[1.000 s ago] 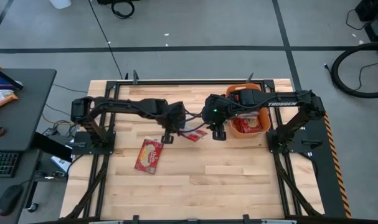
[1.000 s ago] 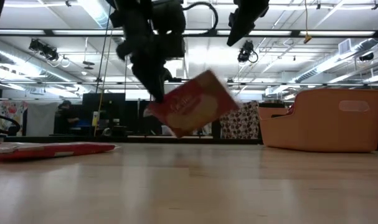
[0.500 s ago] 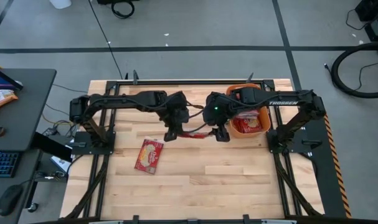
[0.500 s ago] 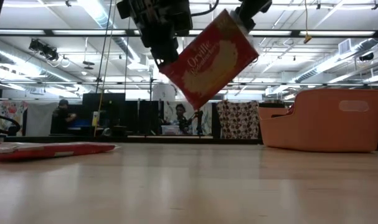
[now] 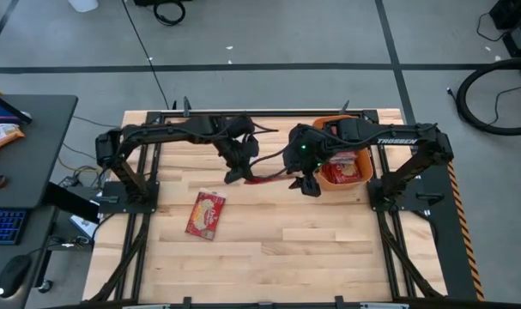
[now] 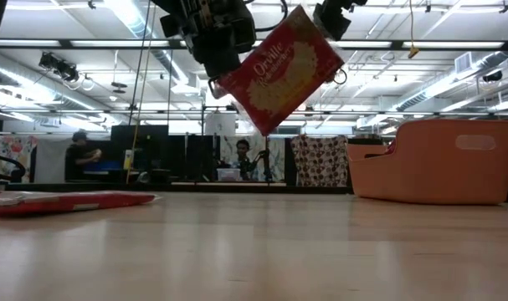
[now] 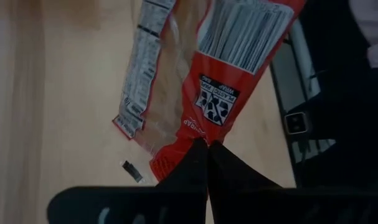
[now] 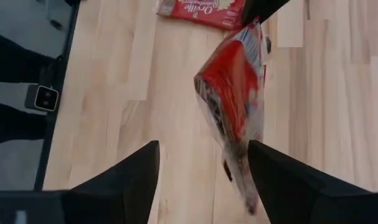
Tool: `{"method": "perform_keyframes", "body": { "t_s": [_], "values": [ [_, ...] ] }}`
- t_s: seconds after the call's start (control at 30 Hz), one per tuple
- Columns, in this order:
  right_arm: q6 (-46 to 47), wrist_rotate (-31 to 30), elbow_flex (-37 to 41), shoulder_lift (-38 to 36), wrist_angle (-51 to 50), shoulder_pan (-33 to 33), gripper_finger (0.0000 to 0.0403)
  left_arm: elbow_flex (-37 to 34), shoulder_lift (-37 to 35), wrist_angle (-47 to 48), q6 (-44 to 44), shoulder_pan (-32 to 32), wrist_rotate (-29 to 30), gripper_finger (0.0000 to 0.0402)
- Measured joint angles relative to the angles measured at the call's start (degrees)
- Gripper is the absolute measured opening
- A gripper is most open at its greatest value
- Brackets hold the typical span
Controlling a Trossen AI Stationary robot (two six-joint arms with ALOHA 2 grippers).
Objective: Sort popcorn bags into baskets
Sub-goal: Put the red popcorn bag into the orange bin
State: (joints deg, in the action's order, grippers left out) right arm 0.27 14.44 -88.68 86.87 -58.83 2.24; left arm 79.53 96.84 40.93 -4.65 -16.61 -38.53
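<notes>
My left gripper (image 5: 234,174) is shut on a red popcorn bag (image 5: 265,180) and holds it high above the table's middle. In the low view the bag (image 6: 280,71) hangs tilted, well off the wood. My right gripper (image 5: 309,184) is open just right of it. In the right wrist view its fingers stand to either side of the bag's free end (image 8: 233,93), and I cannot tell whether they touch it. A second popcorn bag (image 5: 206,214) lies flat on the table to the near left. The orange basket (image 5: 356,181) stands at the far right with red packets inside. My left gripper (image 7: 204,144) pinches the bag's end seam (image 7: 187,132) near a corner, between both fingertips. The bag stretches away from the fingers, lifted clear and tilted, with one long edge upward so that it shows as a thin strip from above.
Bare wood lies in front of and below the held bag. The basket (image 6: 438,163) has tall walls at the table's far right. A desk with a keyboard and mouse (image 5: 11,275) stands left of the table. People show in the room behind (image 6: 79,155).
My left gripper has risen, carrying the bag up from just above the table, and has shifted a little to the right. The bag has tipped further onto its edge. My right gripper has shifted slightly right beside the bag's free end.
</notes>
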Motion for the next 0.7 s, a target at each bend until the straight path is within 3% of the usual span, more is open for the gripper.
{"method": "perform_keyframes", "body": {
  "t_s": [0.17, 0.3, 0.57, 0.7],
  "values": [
    [-1.19, -4.48, 0.0, 0.07, 0.58, -0.02, 0.0244, 0.01, 0.0, -3.94, 0.89, -0.92, -5.51, 0.0],
    [-1.81, -7.34, 0.0, 0.13, 2.71, 0.02, 0.0219, 0.04, -0.09, -7.08, 1.07, -1.3, -7.57, 0.0],
    [-1.95, -7.43, 0.0, 0.13, 2.62, 0.0, 0.0097, 0.07, -0.09, -10.01, 1.35, -1.3, -7.77, 0.0022],
    [-2.31, -7.58, 0.0, 0.13, 0.42, 0.02, 0.003, 0.07, -0.09, -10.32, 1.43, -1.17, -5.11, 0.0047]
  ]
}}
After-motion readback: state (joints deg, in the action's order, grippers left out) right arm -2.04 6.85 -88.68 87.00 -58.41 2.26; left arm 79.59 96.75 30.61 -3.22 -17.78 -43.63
